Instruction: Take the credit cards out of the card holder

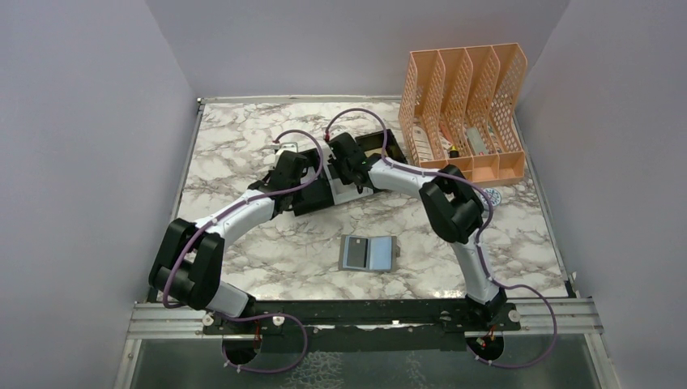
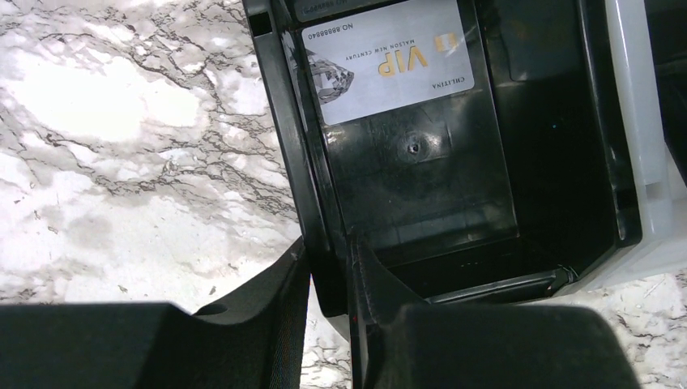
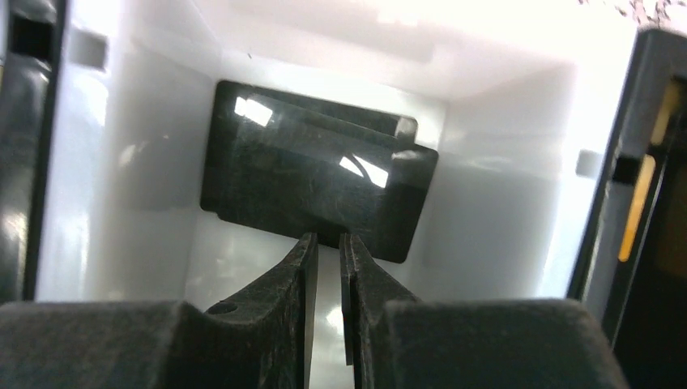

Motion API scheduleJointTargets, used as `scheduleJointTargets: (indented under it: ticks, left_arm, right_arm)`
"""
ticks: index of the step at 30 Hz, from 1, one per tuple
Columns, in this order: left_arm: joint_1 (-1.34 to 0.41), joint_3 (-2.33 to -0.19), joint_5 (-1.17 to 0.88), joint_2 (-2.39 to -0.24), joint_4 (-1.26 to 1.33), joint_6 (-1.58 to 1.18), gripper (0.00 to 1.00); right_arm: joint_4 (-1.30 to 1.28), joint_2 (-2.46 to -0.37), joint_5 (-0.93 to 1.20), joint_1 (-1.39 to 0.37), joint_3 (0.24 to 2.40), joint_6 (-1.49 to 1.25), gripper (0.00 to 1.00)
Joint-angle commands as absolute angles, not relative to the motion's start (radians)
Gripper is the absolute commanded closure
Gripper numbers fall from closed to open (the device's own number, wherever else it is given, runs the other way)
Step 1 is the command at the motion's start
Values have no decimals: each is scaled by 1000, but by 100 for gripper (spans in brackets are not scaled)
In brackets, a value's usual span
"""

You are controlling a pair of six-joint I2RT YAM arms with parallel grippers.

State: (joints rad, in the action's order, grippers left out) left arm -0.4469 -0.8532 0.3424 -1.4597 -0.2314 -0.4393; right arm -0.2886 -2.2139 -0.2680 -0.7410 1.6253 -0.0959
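The card holder (image 1: pixel 369 253) lies open and flat on the marble table (image 1: pixel 518 235), blue-grey inside facing up. It sits between the 2 arms and well apart from both grippers. Whether any card remains in its 2 panels cannot be determined at this size. Both arms reach over the black-and-white tray (image 2: pixel 283 121) at mid-table, and in the top view their wrists hide most of the tray and both sets of fingertips. The left gripper (image 2: pixel 328 243) straddles the left wall of a black compartment, 1 finger outside and 1 inside, pressed onto the wall with no gap visible. A silver VIP card (image 2: pixel 389 61) lies flat on that compartment's floor at the far end, its upper edge cut off by the frame. The right gripper (image 3: pixel 328 239) hangs in the white compartment with its jaws slightly parted. Bright floor shows through the narrow slit and nothing is seen in it. Its tips sit at the near edge of 2 overlapping dark cards (image 3: pixel 316 182); contact cannot be confirmed, and glare hides any print. A yellow strip (image 3: pixel 636 211) in the adjacent black compartment is cut off and unidentifiable. The peach mesh rack (image 1: pixel 466 97) stands at the far right; its contents are too small to identify.
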Motion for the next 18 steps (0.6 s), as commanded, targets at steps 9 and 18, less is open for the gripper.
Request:
scheduleJointTargets:
  ticks: [9,18]
  left_arm:
    - [-452,-861,262,-1474,-234,-318,92]
    - [-451,-871,261,-1446,-245,-376,75]
  right_arm:
    - [-250,-2297,-276,-744,1688,-112,82]
    - [-280,-2146,-195,-743,1625,-143,80]
